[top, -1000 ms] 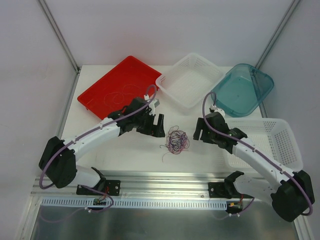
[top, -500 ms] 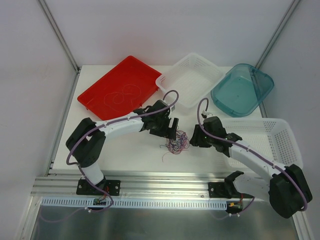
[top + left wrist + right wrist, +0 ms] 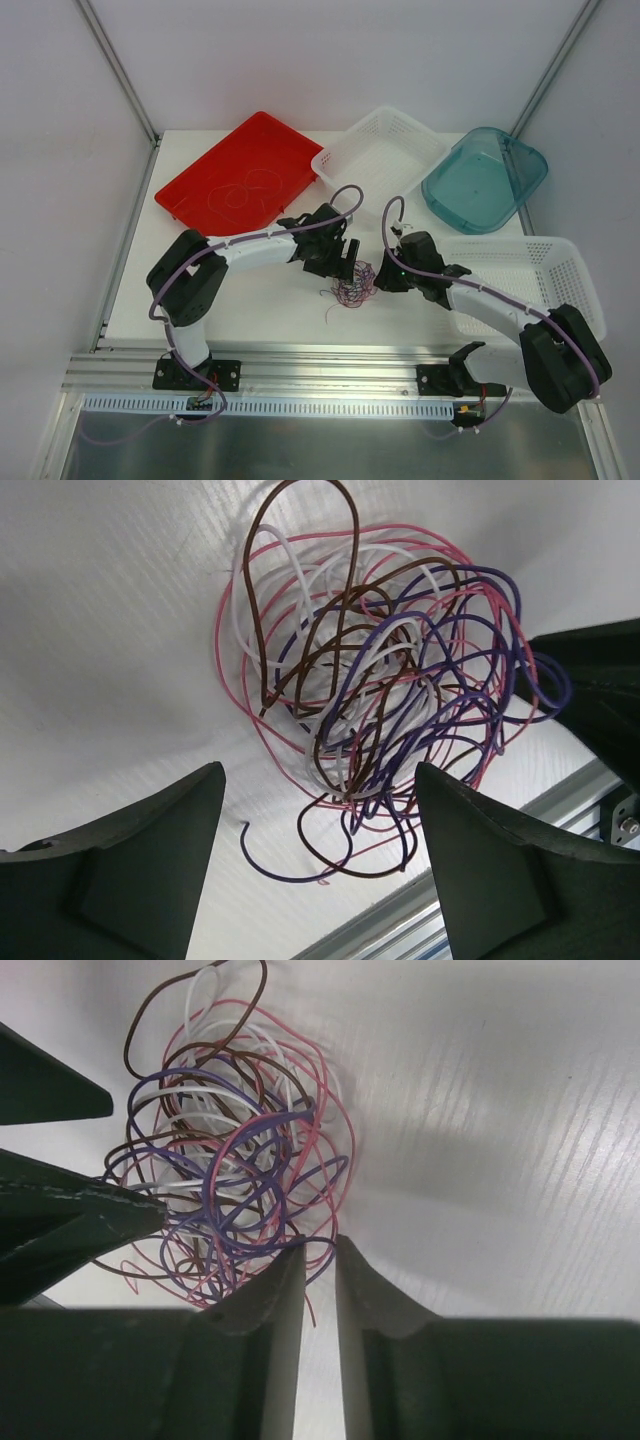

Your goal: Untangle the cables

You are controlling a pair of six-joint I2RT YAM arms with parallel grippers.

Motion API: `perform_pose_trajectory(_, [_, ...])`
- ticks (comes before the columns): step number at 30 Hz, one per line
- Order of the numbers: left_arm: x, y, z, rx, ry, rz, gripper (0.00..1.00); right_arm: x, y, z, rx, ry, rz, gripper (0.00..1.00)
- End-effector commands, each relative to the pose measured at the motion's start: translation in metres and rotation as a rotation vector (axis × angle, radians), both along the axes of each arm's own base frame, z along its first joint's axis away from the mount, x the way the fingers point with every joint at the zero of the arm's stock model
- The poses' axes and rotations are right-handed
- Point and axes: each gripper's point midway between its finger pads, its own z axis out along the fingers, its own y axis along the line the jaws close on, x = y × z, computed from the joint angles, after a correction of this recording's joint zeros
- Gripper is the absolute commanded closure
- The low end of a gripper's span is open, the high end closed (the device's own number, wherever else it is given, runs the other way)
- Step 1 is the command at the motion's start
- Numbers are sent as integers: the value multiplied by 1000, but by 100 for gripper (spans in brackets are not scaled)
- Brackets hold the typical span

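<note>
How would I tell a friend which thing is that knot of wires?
On the white table, look between the left arm and the right arm. The knot of wires lies there, a ball of purple, pink, brown and white strands, unlike the loops in the red tray.

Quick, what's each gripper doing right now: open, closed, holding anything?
Left gripper: open, fingers wide apart over the cables, holding nothing.
Right gripper: fingers almost together at the tangle's edge; whether a cable is pinched cannot be told.
</note>
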Motion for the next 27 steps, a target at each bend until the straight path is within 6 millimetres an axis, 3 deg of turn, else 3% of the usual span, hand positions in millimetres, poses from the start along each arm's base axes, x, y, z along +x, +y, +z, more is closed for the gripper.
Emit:
perform_pose_trajectory(1, [5,-5,0,4,-6,26,23,7,6,11,29,-56,23,81])
perform_pose_trajectory(6, [4,-1,-17,41,18,48,27,6,-1,31,12,-106,34,99])
perform_pose_trajectory(8, [5,2,-23,59,20,64,28,2,-7,34,-10,-101,36,99])
perform_pose_trajectory(16, [7,26,-38,132,15,112,32,-3,-29,86,-63,-202,10,99])
perform_pose_trajectory(18, [5,37,-40,152,17,129,32,4,-41,111,-95,-254,-45,99])
perform_pose_trajectory(19, [6,43,-40,158,19,139,32,-1,-49,112,-132,-240,-52,99])
perform_pose_trajectory(20, [3,51,-44,176,24,147,33,3,-54,136,-132,-290,-78,99])
perform_pose_trajectory(22, [4,61,-40,186,12,163,33,-3,-65,148,-168,-297,-89,99])
perform_pose_trajectory(23, [2,70,-39,195,18,174,33,-1,-70,172,-159,-352,-113,99])
perform_pose_trajectory(26, [6,93,-39,237,-2,213,33,-7,-84,198,-182,-394,-141,99])
perform_pose_trajectory(27, [7,99,-39,251,-8,222,32,-10,-87,215,-170,-420,-148,99])
